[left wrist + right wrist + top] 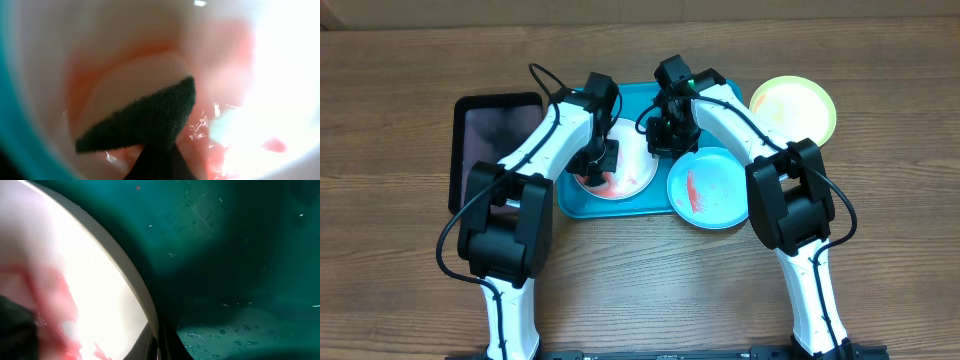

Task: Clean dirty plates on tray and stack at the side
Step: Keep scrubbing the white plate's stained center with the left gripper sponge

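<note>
The white plate (636, 176) with red smears lies in the turquoise tray (582, 206). My left gripper (603, 165) is over it, shut on a sponge (145, 115) with a dark green scouring face that presses on the wet, red-smeared plate (125, 30). My right gripper (665, 140) is shut on the white plate's right rim (100, 280), jaws (159, 347) at the edge over the wet tray floor (225, 230). The pale mint-blue plate (708, 188) with a red streak sits at the tray's right end. The lime-green-rimmed plate (793, 108) lies on the table to the right.
A smaller black tray (495, 140) lies left of the turquoise tray, close to my left arm. The wooden table (390, 120) surrounds everything. The tray's rim shows as a teal band in the left wrist view (10, 100).
</note>
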Robot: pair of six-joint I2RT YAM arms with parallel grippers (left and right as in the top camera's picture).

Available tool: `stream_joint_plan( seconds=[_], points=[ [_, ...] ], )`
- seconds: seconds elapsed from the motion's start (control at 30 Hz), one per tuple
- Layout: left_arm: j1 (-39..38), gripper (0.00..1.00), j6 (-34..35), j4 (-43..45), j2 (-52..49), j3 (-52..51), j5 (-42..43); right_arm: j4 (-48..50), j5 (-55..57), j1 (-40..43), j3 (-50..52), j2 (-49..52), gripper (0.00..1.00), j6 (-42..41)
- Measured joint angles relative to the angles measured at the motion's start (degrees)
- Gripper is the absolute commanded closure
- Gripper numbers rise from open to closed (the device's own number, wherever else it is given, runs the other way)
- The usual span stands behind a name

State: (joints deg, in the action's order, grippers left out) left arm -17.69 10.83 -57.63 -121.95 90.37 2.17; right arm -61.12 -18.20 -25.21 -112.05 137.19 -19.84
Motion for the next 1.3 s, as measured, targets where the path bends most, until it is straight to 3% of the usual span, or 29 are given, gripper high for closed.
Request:
stream_joint_plan(
  seconds=[0.13,0.23,0.43,0.57,0.67,0.83,1.07,1.3],
  points=[
    [0.42,0.96,-2.25,5.84,0.0,-0.07,9.55,-0.37,0.0,0.0,0.0,0.0,0.96,-0.02],
    [0.15,0.96,-1.4,11.76,0.0,-0.13,10.95,-0.5,-0.02,0.04,0.0,-0.02,0.96,-0.11],
    [-0.39,0.96,5.14,12.81,0.0,-0.11,-2.4,-0.57,-0.02,0.07,0.0,-0.04,0.96,-0.13],
    [-0.59,0.96,8.63,7.5,0.0,-0.11,-12.02,-0.55,-0.02,0.04,0.0,-0.04,0.96,-0.09],
    [-0.59,0.96,9.64,2.6,0.0,-0.04,-13.22,-0.57,-0.07,0.04,0.0,-0.04,0.96,-0.04],
    [-0.42,0.96,7.67,-1.07,0.0,0.0,-4.46,-1.29,-0.33,0.0,0.0,-0.04,0.96,0.42],
    [0.59,0.96,3.96,6.12,0.0,0.46,10.29,-1.57,-0.42,0.04,0.0,-0.07,0.96,0.39],
    [1.88,0.96,3.8,5.27,-0.13,6.95,9.9,-1.64,-0.66,0.04,0.0,-0.09,0.96,0.35]
  ],
)
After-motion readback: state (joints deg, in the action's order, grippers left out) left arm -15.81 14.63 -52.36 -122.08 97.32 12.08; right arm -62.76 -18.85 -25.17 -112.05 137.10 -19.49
